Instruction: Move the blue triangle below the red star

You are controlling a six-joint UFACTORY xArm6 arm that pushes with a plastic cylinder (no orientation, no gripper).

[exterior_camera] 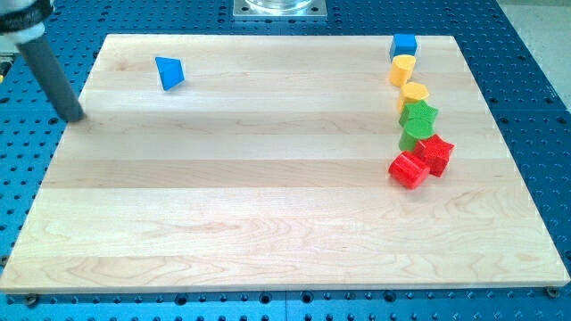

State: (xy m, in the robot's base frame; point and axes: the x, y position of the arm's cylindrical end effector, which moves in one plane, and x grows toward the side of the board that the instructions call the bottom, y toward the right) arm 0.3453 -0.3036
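Note:
The blue triangle (169,72) lies near the top left of the wooden board (268,205). The red star (436,152) sits at the right, at the bottom of a column of blocks. My tip (75,117) is at the board's left edge, left of and a little below the blue triangle, well apart from it. The rod slants up to the view's top left corner.
At the right a column runs down from the top: a blue cube (404,45), a yellow block (402,68), a second yellow block (414,94), a green star (418,115), a green block (412,137). A red cylinder (409,169) touches the red star's lower left.

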